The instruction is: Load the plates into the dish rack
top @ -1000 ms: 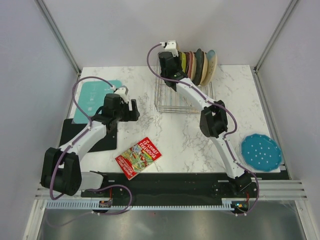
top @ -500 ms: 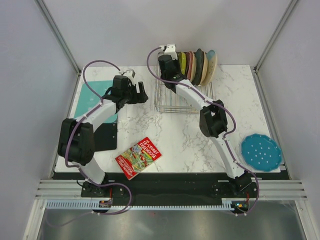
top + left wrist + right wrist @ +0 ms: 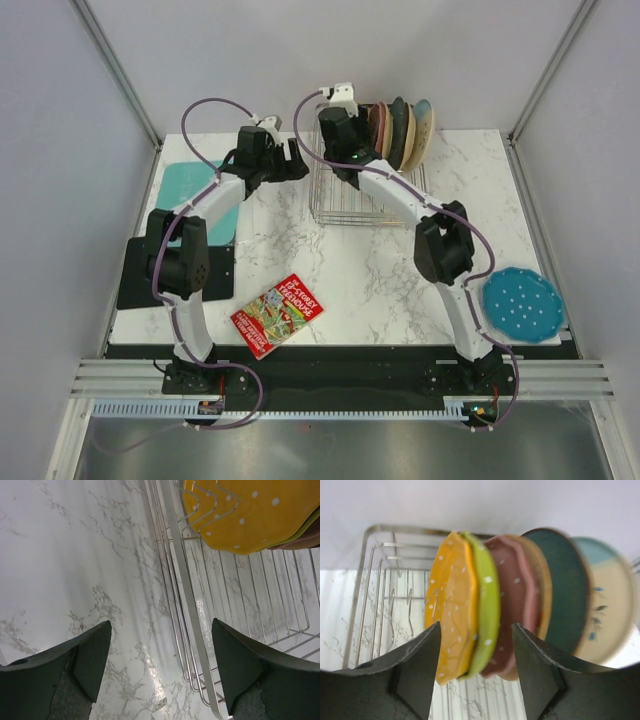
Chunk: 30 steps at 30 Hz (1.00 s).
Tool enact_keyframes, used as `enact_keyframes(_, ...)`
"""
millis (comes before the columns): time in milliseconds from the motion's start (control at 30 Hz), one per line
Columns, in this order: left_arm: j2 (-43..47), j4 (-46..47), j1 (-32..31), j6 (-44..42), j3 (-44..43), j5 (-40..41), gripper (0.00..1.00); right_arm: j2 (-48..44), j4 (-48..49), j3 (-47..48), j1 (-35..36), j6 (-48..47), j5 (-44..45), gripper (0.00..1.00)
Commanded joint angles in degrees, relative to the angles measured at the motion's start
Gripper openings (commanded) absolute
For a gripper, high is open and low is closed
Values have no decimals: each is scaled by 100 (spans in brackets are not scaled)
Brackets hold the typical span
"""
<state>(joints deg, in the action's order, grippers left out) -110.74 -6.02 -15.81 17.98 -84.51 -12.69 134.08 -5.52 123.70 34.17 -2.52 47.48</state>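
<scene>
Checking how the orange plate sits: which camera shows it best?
The right wrist view: the orange plate stands on edge, first in the row, almost whole. The left wrist view shows only part of it behind the dish rack wires. In the top view the right arm covers it.

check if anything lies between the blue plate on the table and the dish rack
Nothing lies on the marble between the blue plate and the dish rack; only the right arm's elbow crosses above that line. The rack's near slots are free, with the loaded plates at its far end.
</scene>
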Motion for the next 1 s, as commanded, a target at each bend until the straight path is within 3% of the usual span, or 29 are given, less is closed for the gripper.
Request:
enact_keyframes(0, -308, 215, 26, 92, -592, -479, 87, -1759, 78, -389, -226, 235, 428, 69)
enact_keyframes(167, -457, 294, 17, 408, -707, -857, 81, -2728, -738, -1566, -1034, 402, -1, 88)
enact_keyframes(367, -528, 417, -80, 523, -532, -929, 71, -3502, -1907, -2665, -2379, 709, -1932, 83)
enact_keyframes(433, -545, 409, -158, 435, -505, -867, 69, -3643, -2110, -2981, -2686, 788, -2721, 74)
enact_keyframes(600, -589, 374, -369, 207, -470, -674, 64, -3784, -2419, -3571, -2820, 885, -4140, 71)
enact_keyframes(967, -624, 233, -914, -145, -461, -226, 63, -3231, -2454, -3775, -2811, 1052, -4616, 71)
